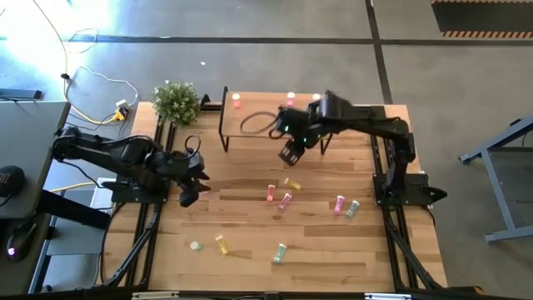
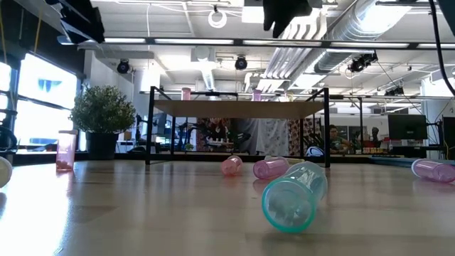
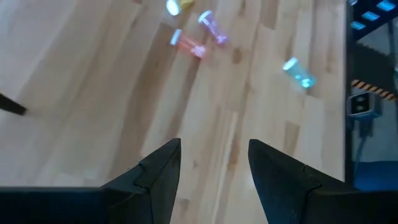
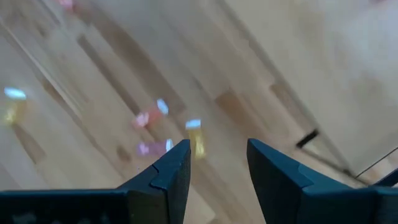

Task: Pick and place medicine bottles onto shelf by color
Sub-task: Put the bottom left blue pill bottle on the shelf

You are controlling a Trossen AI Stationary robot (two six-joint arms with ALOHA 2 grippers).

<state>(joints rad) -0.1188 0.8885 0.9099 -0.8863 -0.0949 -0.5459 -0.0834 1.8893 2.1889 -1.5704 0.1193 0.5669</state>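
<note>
The shelf (image 1: 275, 125) stands at the table's far middle, its black legs on the wood. On its top stand a red bottle (image 1: 236, 101), a pink one (image 1: 291, 100) and a third one. Loose medicine bottles lie on the table: red (image 1: 271, 193), yellow (image 1: 292, 183), pink (image 1: 286, 201), pink (image 1: 339, 204), green (image 1: 352, 208), yellow (image 1: 221, 243), green (image 1: 281, 252). My left gripper (image 1: 190, 196) hovers open over the table's left part, with nothing between its fingers (image 3: 214, 146). My right gripper (image 1: 291, 157) hangs open just in front of the shelf, above the yellow bottle (image 4: 196, 140), also with nothing in it (image 4: 217, 146).
A potted plant (image 1: 176, 102) stands at the far left corner beside the shelf. A small pale round thing (image 1: 195, 246) lies near the front left. In the low view a green bottle (image 2: 293, 195) lies on its side close to the camera. Bare wood lies between the left gripper and the bottles.
</note>
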